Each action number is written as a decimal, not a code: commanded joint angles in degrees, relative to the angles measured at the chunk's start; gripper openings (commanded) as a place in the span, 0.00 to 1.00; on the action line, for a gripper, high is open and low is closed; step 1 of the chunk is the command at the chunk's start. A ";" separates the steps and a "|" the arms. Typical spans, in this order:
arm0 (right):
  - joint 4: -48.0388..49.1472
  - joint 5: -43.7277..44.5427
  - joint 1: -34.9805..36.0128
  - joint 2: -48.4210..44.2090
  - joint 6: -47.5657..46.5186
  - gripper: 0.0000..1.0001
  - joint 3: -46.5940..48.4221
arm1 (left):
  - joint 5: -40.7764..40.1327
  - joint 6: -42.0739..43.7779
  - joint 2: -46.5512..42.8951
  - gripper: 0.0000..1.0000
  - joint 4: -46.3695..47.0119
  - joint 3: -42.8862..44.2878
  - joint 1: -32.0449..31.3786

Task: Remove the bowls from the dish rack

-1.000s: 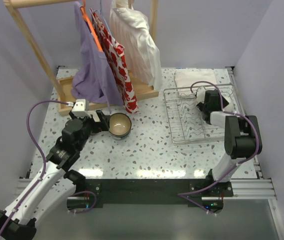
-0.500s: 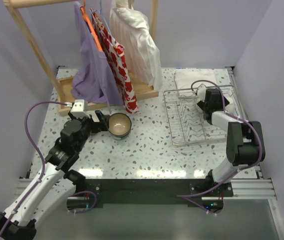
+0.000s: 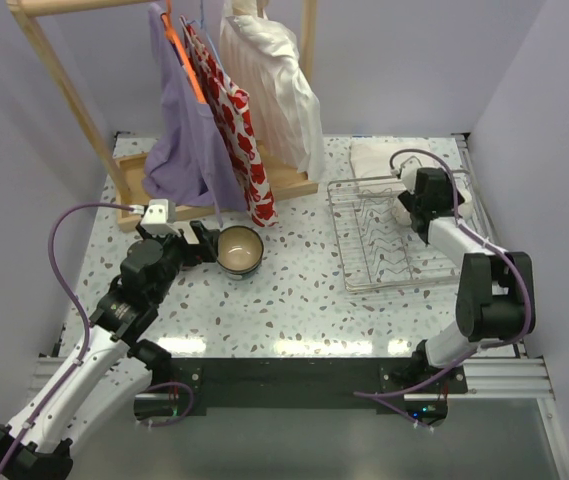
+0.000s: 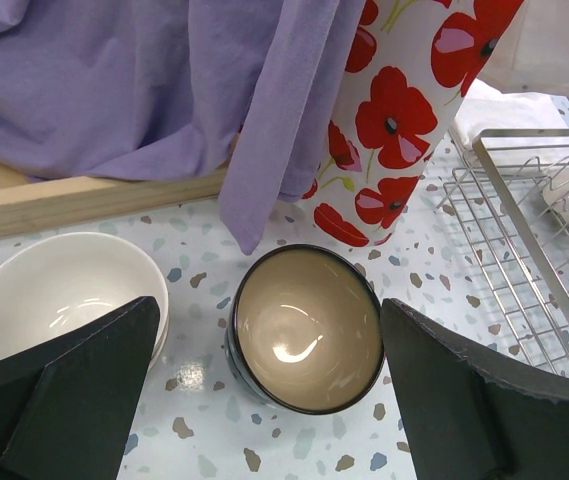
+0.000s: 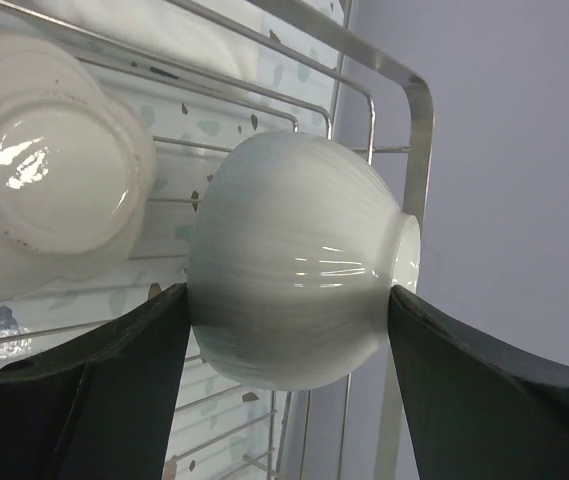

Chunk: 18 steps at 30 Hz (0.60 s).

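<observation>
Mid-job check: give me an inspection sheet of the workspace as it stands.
Surface: speckled table, no spills seen.
Job's things: dark bowl and white bowl upright on the table; pale bowl on its side and upturned bowl in the rack.
Clutter: clothes stand with hanging cloths; folded towel behind the rack.
Hands: left hand open beside the dark bowl; right hand closed on the pale bowl.
Cables: a purple cable loops off each arm.
Surroundings: lilac walls; nothing else seen.

White links, black joints on left arm (image 3: pixel 76 372) and right arm (image 3: pixel 452 236). Purple cable (image 3: pixel 53 245) off each. Fingers (image 4: pixel 74 400): matte black wedges.
</observation>
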 commanded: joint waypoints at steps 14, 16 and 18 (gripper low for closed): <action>-17.73 1.98 0.26 -9.72 27.54 0.00 12.31 | 2.66 0.13 1.38 0.98 2.81 -0.31 0.57; -19.58 1.63 0.26 -10.69 29.75 0.00 12.66 | 3.45 0.22 1.82 0.97 2.98 -0.23 0.48; -21.16 0.32 0.26 -11.83 32.56 0.00 13.28 | 4.06 0.22 2.08 0.98 3.16 -0.31 0.48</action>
